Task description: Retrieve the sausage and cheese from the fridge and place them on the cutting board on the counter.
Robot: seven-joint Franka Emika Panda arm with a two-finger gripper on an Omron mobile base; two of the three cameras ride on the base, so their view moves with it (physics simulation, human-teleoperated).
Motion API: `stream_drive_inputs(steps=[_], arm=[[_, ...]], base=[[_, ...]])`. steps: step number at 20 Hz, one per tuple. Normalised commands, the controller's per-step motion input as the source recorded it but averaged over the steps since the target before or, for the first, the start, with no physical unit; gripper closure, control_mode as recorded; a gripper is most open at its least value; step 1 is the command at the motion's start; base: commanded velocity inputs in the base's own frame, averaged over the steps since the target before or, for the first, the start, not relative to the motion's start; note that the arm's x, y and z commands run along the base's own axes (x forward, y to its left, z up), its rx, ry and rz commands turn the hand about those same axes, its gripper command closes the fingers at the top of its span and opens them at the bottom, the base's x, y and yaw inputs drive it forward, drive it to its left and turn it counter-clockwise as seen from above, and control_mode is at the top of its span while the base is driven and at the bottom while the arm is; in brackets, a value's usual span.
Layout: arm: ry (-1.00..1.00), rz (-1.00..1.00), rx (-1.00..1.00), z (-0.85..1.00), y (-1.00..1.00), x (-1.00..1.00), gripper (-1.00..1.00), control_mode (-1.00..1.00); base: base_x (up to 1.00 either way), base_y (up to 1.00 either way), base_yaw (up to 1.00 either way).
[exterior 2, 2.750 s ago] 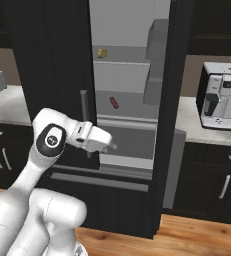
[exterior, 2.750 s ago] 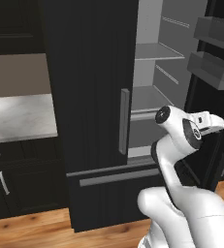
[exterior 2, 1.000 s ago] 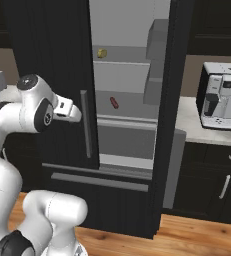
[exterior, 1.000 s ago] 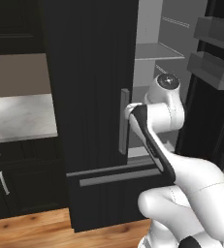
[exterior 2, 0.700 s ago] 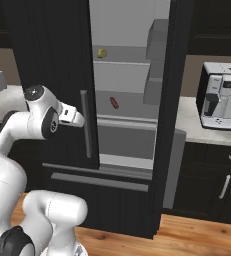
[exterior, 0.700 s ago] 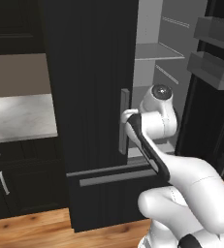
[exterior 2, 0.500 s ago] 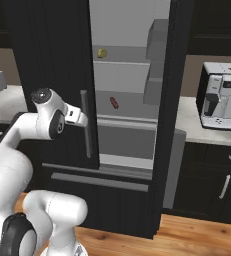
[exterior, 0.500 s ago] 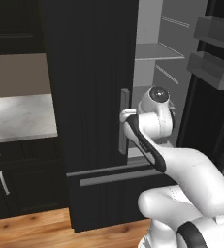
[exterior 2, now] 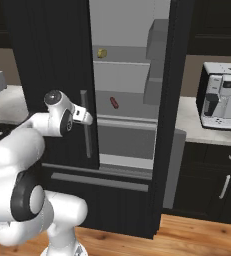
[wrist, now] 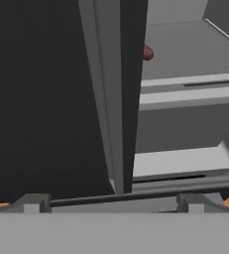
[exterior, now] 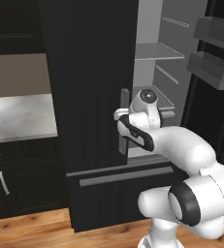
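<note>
While the tool (exterior 2: 89, 119) hangs apart by the fridge (exterior 2: 52, 75) handle (exterior 2: 85, 125) — sausage (exterior 2: 114, 103) sits shelved.

Fridge (exterior 2: 52, 60) right door open, left shut, gripper (exterior 2: 87, 119) spread wide right at the left door's grey handle (exterior 2: 86, 135), sausage (exterior 2: 114, 102) on middle shelf, cheese (exterior 2: 102, 52) one shelf above.

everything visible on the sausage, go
The sausage is a small dark reddish-brown cylinder with rounded ends, smooth and a little glossy. It lies flat, angled slightly, on a light grey middle shelf inside the open fridge, one shelf below the cheese. Nothing but the shelf touches it. In the hand view, one rounded end peeks past the closed door's edge.
</note>
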Motion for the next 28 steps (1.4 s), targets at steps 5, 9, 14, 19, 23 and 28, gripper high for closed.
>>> stream_drive_inputs(steps=[5, 9, 14, 19, 23, 28], arm=[[0.0, 0.0, 0.0, -0.16, 0.0, 0.69, -1.0, -1.0], [0.0, 0.0, 0.0, -0.24, 0.0, 0.76, -1.0, -1.0], [0.0, 0.0, 0.0, -0.33, 0.0, 0.68, -1.0, -1.0], [-0.02, 0.0, 0.0, -0.31, 0.02, 0.54, -1.0, -1.0], [-0.05, -0.01, 0.0, -0.26, 0.11, 0.53, -1.0, -1.0], [0.05, -0.02, 0.0, -0.15, 0.04, 0.63, 1.0, -1.0]], base=[[0.0, 0.0, 0.0], [0.0, 0.0, 0.0], [0.0, 0.0, 0.0], [0.0, 0.0, 0.0], [0.0, 0.0, 0.0], [0.0, 0.0, 0.0]])
